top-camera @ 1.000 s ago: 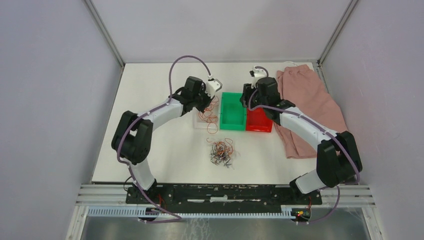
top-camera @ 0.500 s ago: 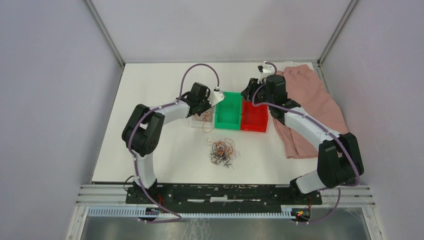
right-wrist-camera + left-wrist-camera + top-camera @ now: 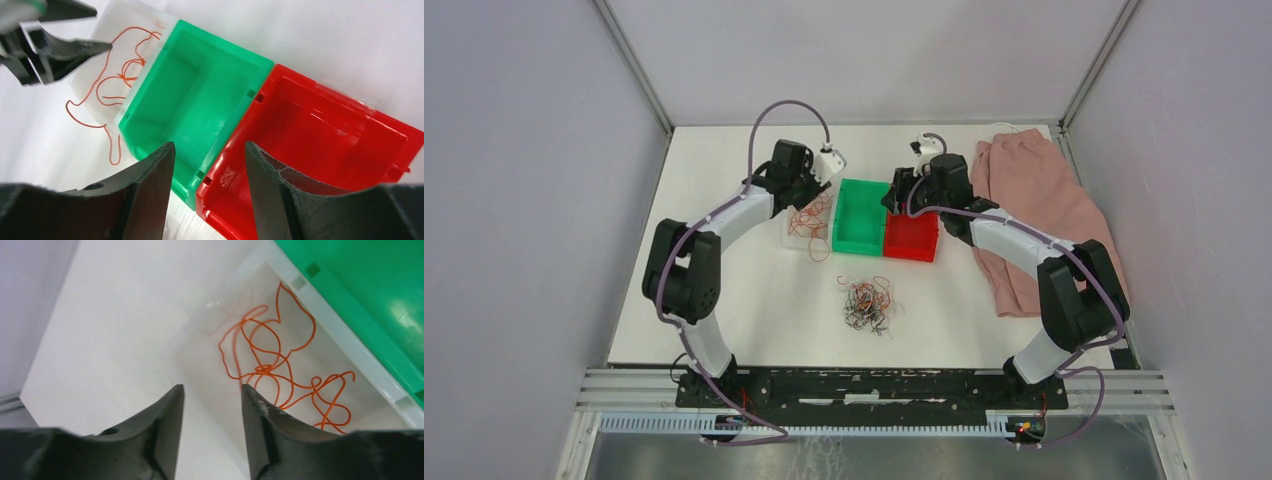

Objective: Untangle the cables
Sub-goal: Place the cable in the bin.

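The cables [image 3: 866, 303] lie as a tangled clump of orange, black and white wires on the table in front of the bins. More orange cables [image 3: 280, 370] lie in a white bin [image 3: 790, 238], and one loop [image 3: 112, 145] hangs out onto the table. My left gripper [image 3: 212, 390] hovers over that bin's left edge, open, with nothing between its fingers. My right gripper [image 3: 209, 147] is open above the back part of the seam where the green bin [image 3: 190, 95] and red bin [image 3: 325, 135] meet. Their joined walls show in the gap between its fingers.
The white, green [image 3: 859, 217] and red [image 3: 912, 235] bins stand side by side in a row. A pink cloth [image 3: 1039, 210] lies at the right, reaching the back edge. Grey walls close in the table on three sides.
The row of three bins has slid to the left. The left gripper has opened and moved left and back with the bins. The right gripper has followed to the left.
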`<state>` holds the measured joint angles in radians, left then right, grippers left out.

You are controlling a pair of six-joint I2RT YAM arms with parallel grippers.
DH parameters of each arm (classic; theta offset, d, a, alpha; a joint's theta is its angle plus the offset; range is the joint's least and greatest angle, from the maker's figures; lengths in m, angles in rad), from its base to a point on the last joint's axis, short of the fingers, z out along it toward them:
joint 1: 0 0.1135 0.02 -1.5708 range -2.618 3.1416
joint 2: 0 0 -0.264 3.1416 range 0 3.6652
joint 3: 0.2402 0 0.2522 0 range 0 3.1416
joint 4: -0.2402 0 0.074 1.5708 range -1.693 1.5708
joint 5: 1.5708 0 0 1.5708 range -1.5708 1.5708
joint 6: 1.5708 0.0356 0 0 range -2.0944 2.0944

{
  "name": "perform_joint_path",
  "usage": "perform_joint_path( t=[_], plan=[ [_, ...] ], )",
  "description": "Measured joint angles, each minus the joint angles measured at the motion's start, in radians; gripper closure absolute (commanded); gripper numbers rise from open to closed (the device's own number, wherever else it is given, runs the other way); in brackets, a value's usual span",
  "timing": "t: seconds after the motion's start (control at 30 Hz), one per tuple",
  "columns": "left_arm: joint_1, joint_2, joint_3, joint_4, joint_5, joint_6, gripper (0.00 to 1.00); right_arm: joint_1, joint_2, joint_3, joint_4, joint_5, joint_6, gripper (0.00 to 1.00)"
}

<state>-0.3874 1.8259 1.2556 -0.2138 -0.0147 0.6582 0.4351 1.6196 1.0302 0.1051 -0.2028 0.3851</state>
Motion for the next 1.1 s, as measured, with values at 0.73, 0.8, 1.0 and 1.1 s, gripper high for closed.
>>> perform_joint_path(
  t=[0.73, 0.8, 1.0, 1.1],
  plan=[
    [0.01, -0.216, 0.283, -0.435, 0.253, -0.076, 0.0, 0.036, -0.092, 0.092, -0.318, 0.066, 0.112, 0.1],
    [0.01, -0.349, 0.2, -0.52, 0.31, -0.076, 0.0, 0.171, -0.175, 0.006, -0.407, 0.137, 0.123, 0.2],
    [0.011, -0.435, 0.115, -0.569, 0.334, -0.074, 0.0, 0.338, -0.265, -0.102, -0.422, 0.182, 0.155, 0.27],
    [0.011, -0.447, 0.083, -0.586, 0.337, -0.074, 0.01, 0.388, -0.263, -0.142, -0.426, 0.215, 0.172, 0.35]
  ],
)
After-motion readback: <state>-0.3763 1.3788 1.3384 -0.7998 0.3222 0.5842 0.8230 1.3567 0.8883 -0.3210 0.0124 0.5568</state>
